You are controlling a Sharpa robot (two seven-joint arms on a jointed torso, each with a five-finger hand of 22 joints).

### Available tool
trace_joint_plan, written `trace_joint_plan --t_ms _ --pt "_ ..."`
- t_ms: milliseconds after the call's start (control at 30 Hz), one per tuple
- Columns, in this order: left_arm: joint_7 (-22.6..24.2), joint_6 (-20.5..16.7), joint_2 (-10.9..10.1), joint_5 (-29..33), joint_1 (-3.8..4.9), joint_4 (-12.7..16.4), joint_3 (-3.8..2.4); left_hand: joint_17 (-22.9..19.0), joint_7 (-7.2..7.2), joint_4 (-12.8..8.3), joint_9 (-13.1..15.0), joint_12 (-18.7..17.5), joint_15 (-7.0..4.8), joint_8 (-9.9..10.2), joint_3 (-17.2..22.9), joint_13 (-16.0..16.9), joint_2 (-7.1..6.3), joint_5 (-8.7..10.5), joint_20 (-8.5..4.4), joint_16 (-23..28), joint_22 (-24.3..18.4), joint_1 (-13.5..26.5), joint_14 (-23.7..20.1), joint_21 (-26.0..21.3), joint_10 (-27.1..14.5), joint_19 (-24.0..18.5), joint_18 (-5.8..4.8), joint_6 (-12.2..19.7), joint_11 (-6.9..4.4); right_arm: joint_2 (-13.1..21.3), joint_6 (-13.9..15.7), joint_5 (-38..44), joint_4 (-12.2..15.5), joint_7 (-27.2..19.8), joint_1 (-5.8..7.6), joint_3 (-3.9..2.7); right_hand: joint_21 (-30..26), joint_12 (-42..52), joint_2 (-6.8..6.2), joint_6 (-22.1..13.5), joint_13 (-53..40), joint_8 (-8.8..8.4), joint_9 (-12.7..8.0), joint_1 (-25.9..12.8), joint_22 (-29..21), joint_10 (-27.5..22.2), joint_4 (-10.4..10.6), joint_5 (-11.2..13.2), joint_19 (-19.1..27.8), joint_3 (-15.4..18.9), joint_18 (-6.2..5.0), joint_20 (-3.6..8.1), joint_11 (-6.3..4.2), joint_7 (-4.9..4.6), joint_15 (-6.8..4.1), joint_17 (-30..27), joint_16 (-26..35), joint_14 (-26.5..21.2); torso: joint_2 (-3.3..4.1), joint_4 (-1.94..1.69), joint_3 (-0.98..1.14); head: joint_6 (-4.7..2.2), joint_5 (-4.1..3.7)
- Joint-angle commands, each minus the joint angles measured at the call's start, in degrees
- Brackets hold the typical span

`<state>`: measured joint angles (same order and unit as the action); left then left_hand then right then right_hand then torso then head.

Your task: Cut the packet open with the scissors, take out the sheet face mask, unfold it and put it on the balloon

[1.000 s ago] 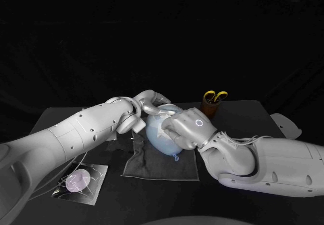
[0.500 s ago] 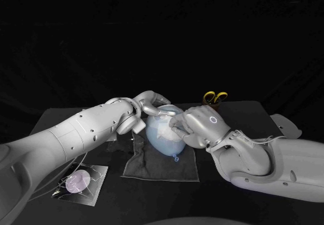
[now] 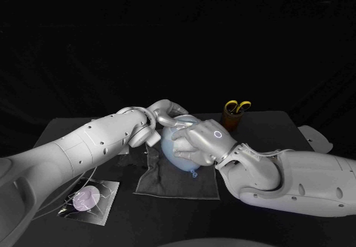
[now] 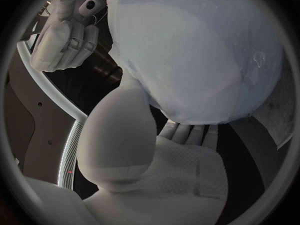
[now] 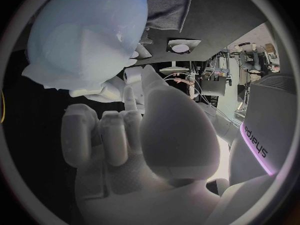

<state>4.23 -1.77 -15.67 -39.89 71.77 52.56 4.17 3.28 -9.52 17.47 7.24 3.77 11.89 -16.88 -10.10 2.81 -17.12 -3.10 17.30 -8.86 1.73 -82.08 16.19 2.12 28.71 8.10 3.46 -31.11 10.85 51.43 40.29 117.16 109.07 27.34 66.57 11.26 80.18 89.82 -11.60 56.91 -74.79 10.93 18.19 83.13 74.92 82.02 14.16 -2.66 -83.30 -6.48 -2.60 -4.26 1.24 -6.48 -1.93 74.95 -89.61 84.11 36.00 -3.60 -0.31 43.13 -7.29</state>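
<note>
- The balloon (image 3: 178, 153) lies on a dark cloth (image 3: 174, 181) near the middle of the table (image 3: 270, 126), its knot toward 6 o'clock; the sheet face mask (image 4: 187, 80) is draped over it as a pale film, so the step in hand looks like the last 1: smoothing the mask down.
- The left hand (image 3: 166, 115) reaches over the balloon's 12 o'clock end, part open and cupped over it; it rests against the balloon and steadies it.
- The right hand (image 3: 203, 140) sits against the balloon's 3 o'clock flank with its fingers curled in; whether it pinches the mask's edge or only presses on it, I cannot tell.
- To do this well, the left hand's touch should be just firm enough to stop the balloon rolling, yet soft enough not to dent it; the right hand should stroke lightly from the mask's middle outward, since a damp sheet is likely to wrinkle or drag if pushed hard.
- A hard fingertip or a sudden squeeze could burst the balloon or slide the mask off.
- The packet (image 3: 89, 198) lies well apart at 7 o'clock of the balloon; the scissors (image 3: 236, 106) stand in a brown holder (image 3: 231, 119) at 1 o'clock.
</note>
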Motion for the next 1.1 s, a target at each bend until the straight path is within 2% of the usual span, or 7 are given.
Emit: trace_joint_plan --t_ms 33,367,467,833,1100 --pt "-0.4 0.9 0.1 -0.1 -0.10 0.0 0.09 0.1 -3.05 -0.1 0.1 -0.3 -0.22 0.2 0.3 0.1 0.10 -0.17 -0.23 -0.2 0.0 -0.6 0.4 -0.1 0.2 -0.1 -0.22 -0.2 -0.01 -1.0 -5.2 2.0 -0.9 0.5 -0.06 0.02 -0.1 0.2 -0.01 -0.5 -15.2 -0.56 -0.2 0.9 6.8 8.0 0.3 -0.1 -0.1 0.5 -0.09 -0.29 0.87 -0.03 0.28 15.0 -0.4 5.9 0.00 0.06 0.01 0.12 0.00" --pt "-0.5 1.0 0.1 -0.1 -0.10 0.1 0.09 0.1 -3.10 -0.1 0.1 -0.3 -0.29 0.2 0.4 0.1 0.12 -0.17 -0.23 -0.2 -0.1 -0.6 0.4 -0.1 0.3 -0.1 -0.21 -0.2 0.04 -2.9 -8.0 3.5 -2.7 1.5 -0.09 0.07 0.0 0.2 0.35 0.0 -15.2 -0.69 -0.2 2.6 7.0 8.0 1.2 -0.1 -0.2 0.9 -0.06 -0.20 0.73 0.16 0.12 15.0 -0.4 5.9 -0.03 0.14 0.06 0.29 0.14" --pt "-0.5 1.0 0.0 -0.1 -0.10 0.1 0.09 0.1 -3.10 -0.1 0.1 -0.3 -0.29 0.2 0.4 0.1 0.12 -0.17 -0.23 -0.2 -0.1 -0.6 0.4 -0.1 0.3 -0.1 -0.21 -0.2 0.04 -3.2 -8.4 4.5 -3.2 2.5 -0.10 0.08 0.3 0.2 1.09 0.7 -15.2 -0.55 -0.2 3.8 7.3 8.0 1.4 -0.1 -0.5 0.5 0.04 -0.10 0.69 0.17 0.02 15.0 -0.4 5.9 -0.04 0.10 0.06 0.32 0.12" --pt "-0.5 1.1 -0.1 0.0 -0.09 0.2 0.09 0.1 -3.17 -0.1 0.1 -0.3 -0.36 0.2 0.5 0.1 0.19 -0.17 -0.24 -0.2 -0.1 -0.6 0.4 -0.1 0.5 -0.1 -0.21 -0.3 0.09 -3.4 -10.7 6.8 -3.5 5.3 -0.17 0.08 1.3 0.2 2.47 3.6 -15.2 -0.29 -0.3 8.0 8.3 8.0 1.3 -0.2 -1.2 -3.4 0.31 0.08 0.69 0.21 -0.15 15.0 -0.4 5.9 -0.03 0.10 0.06 0.57 0.14" --pt "-0.5 1.1 -0.1 0.0 -0.09 0.2 0.09 0.1 -3.17 -0.1 0.1 -0.3 -0.36 0.2 0.5 0.1 0.19 -0.17 -0.24 -0.2 -0.1 -0.6 0.4 -0.1 0.5 -0.1 -0.21 -0.3 0.09 -3.8 -13.5 7.5 -3.5 6.3 -0.24 0.07 1.4 0.2 2.50 4.1 -15.2 -0.26 -0.4 8.2 8.4 8.0 1.4 -0.2 -1.3 -4.1 0.33 0.15 0.62 0.30 -0.24 15.0 -0.4 5.9 -0.08 0.09 0.03 0.67 0.12"
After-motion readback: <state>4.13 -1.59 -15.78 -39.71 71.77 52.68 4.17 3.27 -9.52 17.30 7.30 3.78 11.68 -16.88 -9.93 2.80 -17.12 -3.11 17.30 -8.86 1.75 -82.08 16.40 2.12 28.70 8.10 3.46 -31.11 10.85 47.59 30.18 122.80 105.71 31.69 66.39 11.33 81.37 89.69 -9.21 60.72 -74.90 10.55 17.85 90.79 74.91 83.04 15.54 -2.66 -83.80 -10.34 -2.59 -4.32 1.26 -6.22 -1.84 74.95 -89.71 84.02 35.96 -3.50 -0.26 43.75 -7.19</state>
